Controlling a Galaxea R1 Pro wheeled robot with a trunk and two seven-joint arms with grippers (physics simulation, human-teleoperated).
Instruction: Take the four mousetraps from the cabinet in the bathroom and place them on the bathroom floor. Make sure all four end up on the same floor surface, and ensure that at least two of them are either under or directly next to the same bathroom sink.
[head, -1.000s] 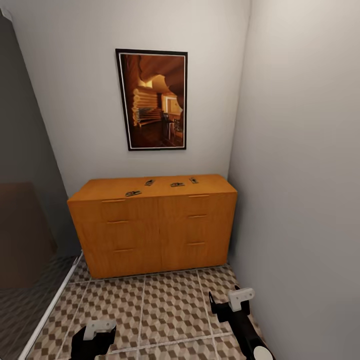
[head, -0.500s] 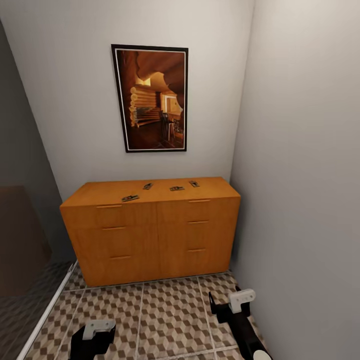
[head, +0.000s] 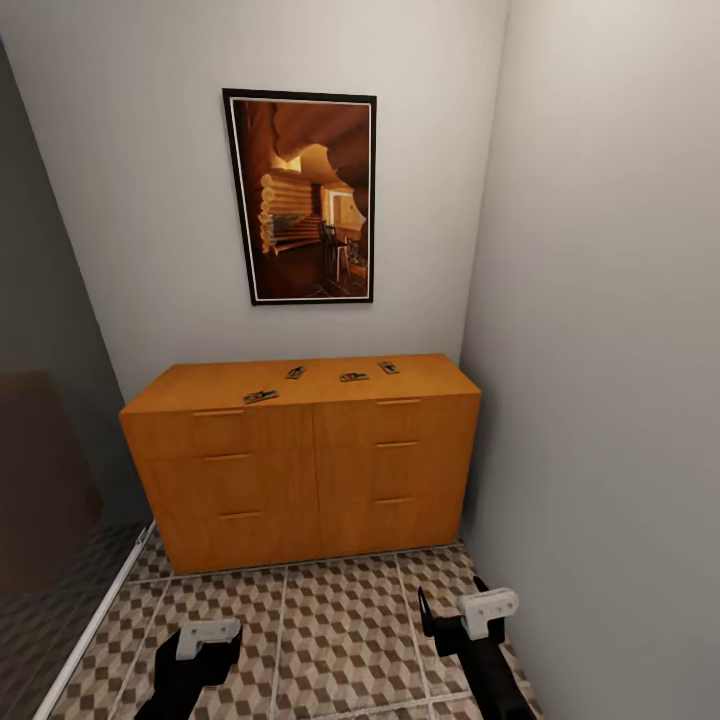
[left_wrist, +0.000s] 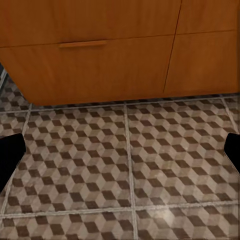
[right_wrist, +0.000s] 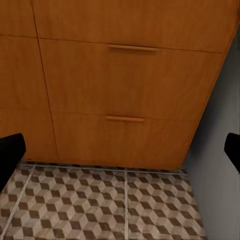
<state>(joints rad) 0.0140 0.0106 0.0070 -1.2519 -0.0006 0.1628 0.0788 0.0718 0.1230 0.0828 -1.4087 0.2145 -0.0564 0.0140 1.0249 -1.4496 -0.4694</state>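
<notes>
Four traps (head: 300, 381) lying flat atop cabinet (head: 300, 470), well apart. Judged light, stiff, thin; best pinched across board edges, clear of wire. Left end effector (head: 205, 640) and right end effector (head: 470, 612) wide, empty, low over floor (head: 340, 620).

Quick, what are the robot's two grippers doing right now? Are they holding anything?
Left gripper: open, holding nothing.
Right gripper: open, holding nothing.

Pretty much just the cabinet (right_wrist: 135, 85) front with two slim drawer handles (right_wrist: 132, 48), cube-pattern bathroom floor (right_wrist: 100, 205) right below it, grey wall (right_wrist: 220, 150) just beside the cabinet's end.
</notes>
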